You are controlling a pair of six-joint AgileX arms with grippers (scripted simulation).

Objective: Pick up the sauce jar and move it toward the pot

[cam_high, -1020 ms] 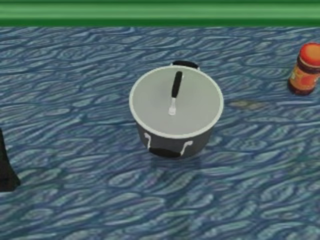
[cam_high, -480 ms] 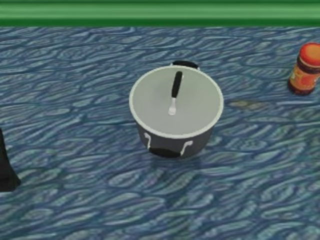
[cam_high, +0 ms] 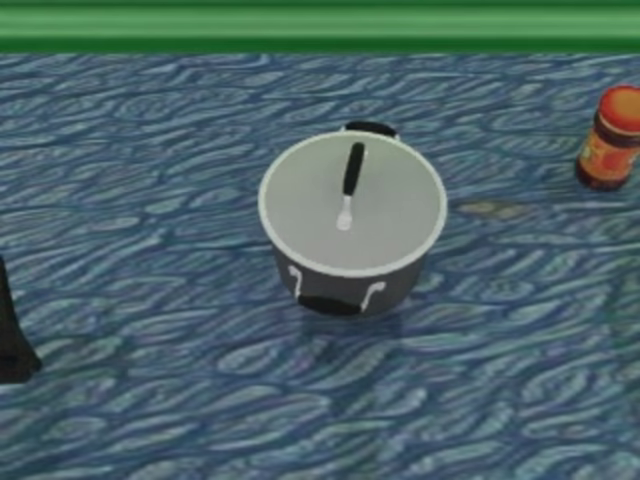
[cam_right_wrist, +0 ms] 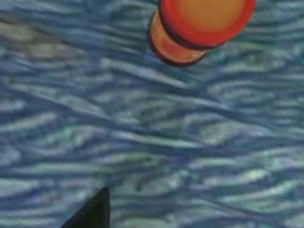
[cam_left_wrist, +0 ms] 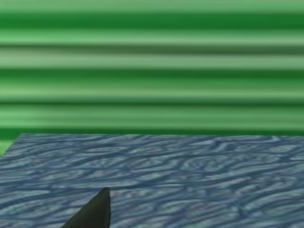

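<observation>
The sauce jar [cam_high: 612, 140], dark brown with an orange-red lid and orange label, stands upright at the table's far right edge. The pot [cam_high: 352, 225], dark grey with a pale lid and black bar handle, sits in the middle, well apart from the jar. My right gripper [cam_right_wrist: 137, 221] is out of the top view. It hovers above the table short of the jar [cam_right_wrist: 190, 33], open, with one dark fingertip [cam_right_wrist: 97, 211] showing and nothing held. My left gripper [cam_high: 12, 345] is parked out of the top view, open and empty.
A blue wave-patterned cloth [cam_high: 150, 400] covers the whole table. A green striped wall [cam_high: 320, 25] runs along the far edge. A faint dark smudge [cam_high: 495, 208] lies on the cloth between pot and jar.
</observation>
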